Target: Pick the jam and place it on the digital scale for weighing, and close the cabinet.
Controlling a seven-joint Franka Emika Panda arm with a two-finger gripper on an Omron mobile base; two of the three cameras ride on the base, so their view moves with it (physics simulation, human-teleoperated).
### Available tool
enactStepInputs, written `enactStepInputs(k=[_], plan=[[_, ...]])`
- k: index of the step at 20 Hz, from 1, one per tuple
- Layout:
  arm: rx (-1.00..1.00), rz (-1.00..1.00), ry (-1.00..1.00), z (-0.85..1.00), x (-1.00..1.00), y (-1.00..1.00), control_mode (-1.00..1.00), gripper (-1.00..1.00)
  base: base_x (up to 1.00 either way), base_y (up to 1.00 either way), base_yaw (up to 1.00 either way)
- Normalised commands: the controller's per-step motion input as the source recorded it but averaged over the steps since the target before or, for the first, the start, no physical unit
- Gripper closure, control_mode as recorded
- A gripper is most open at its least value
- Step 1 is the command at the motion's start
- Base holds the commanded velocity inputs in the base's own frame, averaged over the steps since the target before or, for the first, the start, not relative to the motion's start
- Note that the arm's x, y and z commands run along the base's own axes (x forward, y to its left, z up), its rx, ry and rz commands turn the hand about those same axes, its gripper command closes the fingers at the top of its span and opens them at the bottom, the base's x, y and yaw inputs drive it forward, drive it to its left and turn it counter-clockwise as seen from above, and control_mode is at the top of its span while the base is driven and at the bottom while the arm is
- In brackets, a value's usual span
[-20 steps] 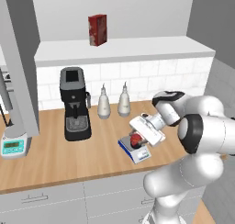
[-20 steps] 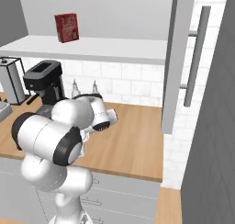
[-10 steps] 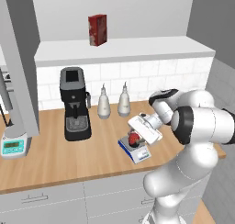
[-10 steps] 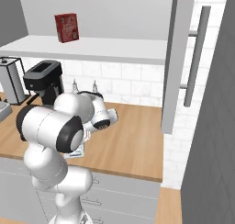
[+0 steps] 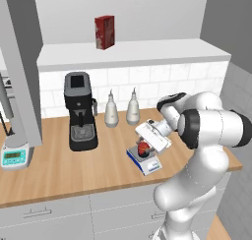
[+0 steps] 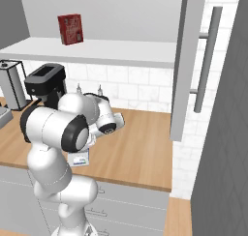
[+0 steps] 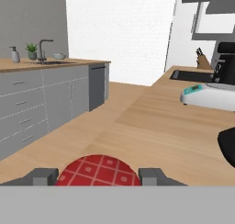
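Note:
The jam [image 5: 143,148], a small red jar, sits between the fingers of my gripper [image 5: 144,146], which is shut on it. It hangs right over the grey plate of the digital scale [image 5: 147,164] on the counter; whether it touches the plate I cannot tell. In the hand view the jam's red checked side [image 7: 97,171] fills the gap between the fingertips [image 7: 44,175]. My arm hides most of the digital scale [image 6: 79,159] in the right base view. The cabinet's door [image 6: 187,61] stands open, its long bar handle [image 6: 205,61] facing out; another open door [image 5: 22,72] hangs at the left.
A black coffee machine [image 5: 79,117] and two bottles [image 5: 111,111] stand behind the scale. A white scale with teal display [image 5: 15,156] sits at the counter's left. A red carton [image 5: 104,32] is on the shelf. The counter's right edge lies close to my arm.
The arm's elbow has risen a little; the hand and the jam have stayed over the scale, and the fingers have closed a touch more.

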Motion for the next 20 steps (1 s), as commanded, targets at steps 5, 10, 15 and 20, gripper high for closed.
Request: enactStepInputs(k=[5,10,15,20], plan=[[0.0,0.0,0.0,-0.18,0.25,0.0,-1.0,-1.0,0.0,0.0,0.0],[0.0,0.0,0.0,-0.05,0.03,0.0,-1.0,-1.0,0.0,0.0,0.0],[0.0,0.0,0.0,0.0,0.0,-0.01,-1.0,-1.0,0.0,0.0,0.0],[0.0,0.0,0.0,0.0,-0.07,-0.14,-1.0,-1.0,0.0,0.0,0.0]])
